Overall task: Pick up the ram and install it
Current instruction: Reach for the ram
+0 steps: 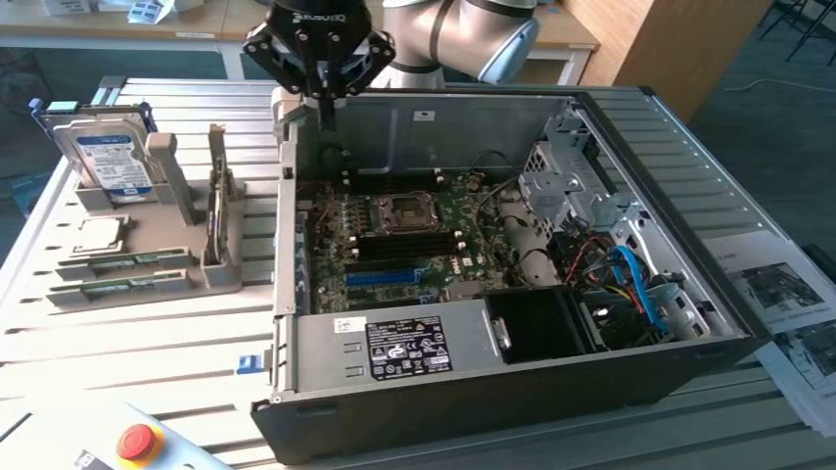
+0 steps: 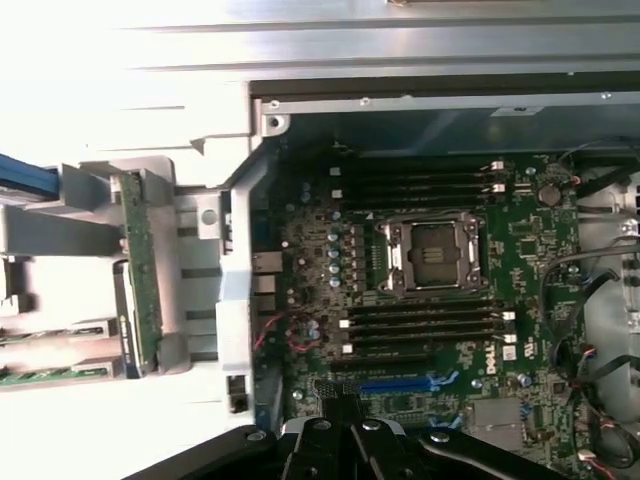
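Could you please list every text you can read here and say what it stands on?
"ROBOTIQ": on the gripper.
"DELL": on the motherboard.
Too blurred to read: power supply label, hard drive label, printed sheets.

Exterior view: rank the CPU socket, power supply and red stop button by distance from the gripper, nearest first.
1. CPU socket: mid-motherboard, closest to the gripper.
2. power supply: along the case edge facing the camera.
3. red stop button: outside the case, the exterior view's lower left.
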`<state>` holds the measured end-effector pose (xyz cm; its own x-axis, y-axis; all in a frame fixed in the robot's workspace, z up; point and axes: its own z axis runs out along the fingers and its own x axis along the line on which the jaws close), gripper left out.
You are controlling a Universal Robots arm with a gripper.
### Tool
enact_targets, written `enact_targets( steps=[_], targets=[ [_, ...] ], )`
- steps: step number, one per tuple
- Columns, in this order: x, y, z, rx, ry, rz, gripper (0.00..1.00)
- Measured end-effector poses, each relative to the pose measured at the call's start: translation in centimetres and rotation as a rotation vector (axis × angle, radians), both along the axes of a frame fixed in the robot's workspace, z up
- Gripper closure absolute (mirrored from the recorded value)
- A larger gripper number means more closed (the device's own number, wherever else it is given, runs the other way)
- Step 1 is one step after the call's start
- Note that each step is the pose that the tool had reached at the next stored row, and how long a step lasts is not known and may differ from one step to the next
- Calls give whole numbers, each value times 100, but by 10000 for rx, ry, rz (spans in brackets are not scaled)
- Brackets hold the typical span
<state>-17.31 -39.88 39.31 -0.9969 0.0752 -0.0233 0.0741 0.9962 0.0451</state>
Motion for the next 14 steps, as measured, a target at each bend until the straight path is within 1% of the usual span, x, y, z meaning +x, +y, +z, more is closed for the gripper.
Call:
enact_targets(
  steps=[14],
  targets=[
    [-634, 0, -1, 1, 0, -2, 90]
  ],
)
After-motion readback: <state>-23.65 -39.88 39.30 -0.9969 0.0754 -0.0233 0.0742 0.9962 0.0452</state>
